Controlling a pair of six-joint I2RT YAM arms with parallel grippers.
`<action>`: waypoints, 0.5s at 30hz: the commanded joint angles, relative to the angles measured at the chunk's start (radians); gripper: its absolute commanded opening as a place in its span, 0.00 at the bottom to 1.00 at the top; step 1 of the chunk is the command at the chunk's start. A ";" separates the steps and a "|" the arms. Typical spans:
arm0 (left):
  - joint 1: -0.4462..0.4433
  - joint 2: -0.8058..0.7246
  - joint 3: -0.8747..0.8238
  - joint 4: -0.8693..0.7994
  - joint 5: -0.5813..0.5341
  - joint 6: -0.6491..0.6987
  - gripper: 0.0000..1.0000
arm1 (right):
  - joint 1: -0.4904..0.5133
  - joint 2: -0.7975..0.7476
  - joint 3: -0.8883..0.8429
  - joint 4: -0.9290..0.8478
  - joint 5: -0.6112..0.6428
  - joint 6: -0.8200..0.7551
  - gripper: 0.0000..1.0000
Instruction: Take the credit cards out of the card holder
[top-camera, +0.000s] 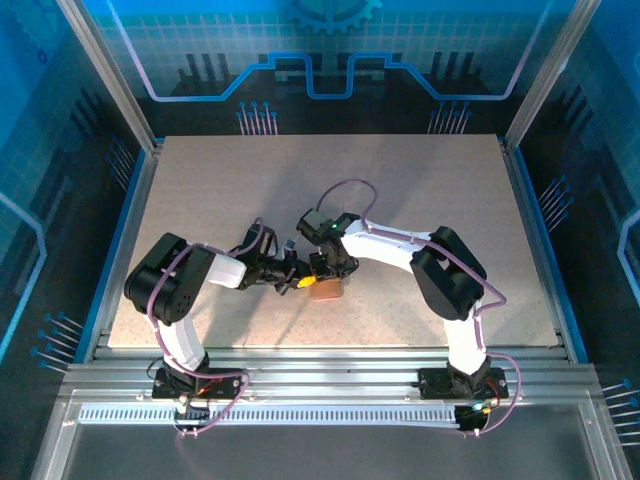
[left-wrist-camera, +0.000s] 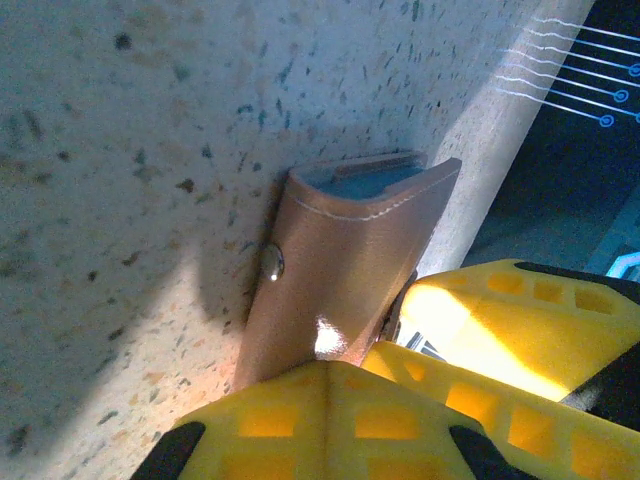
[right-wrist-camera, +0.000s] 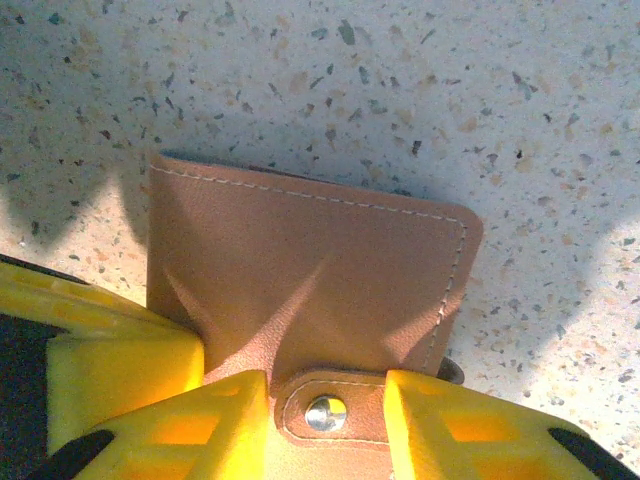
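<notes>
The tan-brown card holder (top-camera: 326, 290) lies closed on the speckled table, with both grippers meeting at it. In the left wrist view the card holder (left-wrist-camera: 350, 250) shows a grey-blue inner face at its far open end and a metal snap on its side. My left gripper (left-wrist-camera: 330, 365) (top-camera: 300, 283) is shut on the left edge of the card holder. My right gripper (right-wrist-camera: 325, 385) (top-camera: 322, 268) stands open over the card holder (right-wrist-camera: 300, 260), one yellow finger on each side of the clasp tab (right-wrist-camera: 327, 412). The credit cards are hidden.
Light speckled tabletop (top-camera: 230, 190) stretches all round the wallet. Metal rails run along the near edge (top-camera: 320, 375), and blue-lit walls close in the back and sides. The left gripper's yellow finger (right-wrist-camera: 110, 370) sits against the wallet's left corner in the right wrist view.
</notes>
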 joint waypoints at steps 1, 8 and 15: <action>0.000 0.039 -0.028 -0.029 -0.032 -0.007 0.02 | 0.014 0.037 0.020 -0.024 0.018 -0.004 0.32; 0.013 0.037 -0.041 -0.026 -0.032 -0.005 0.02 | 0.014 0.011 0.015 -0.023 0.037 -0.004 0.17; 0.041 0.038 -0.062 -0.018 -0.027 0.000 0.01 | 0.011 -0.015 0.009 -0.019 0.040 -0.007 0.05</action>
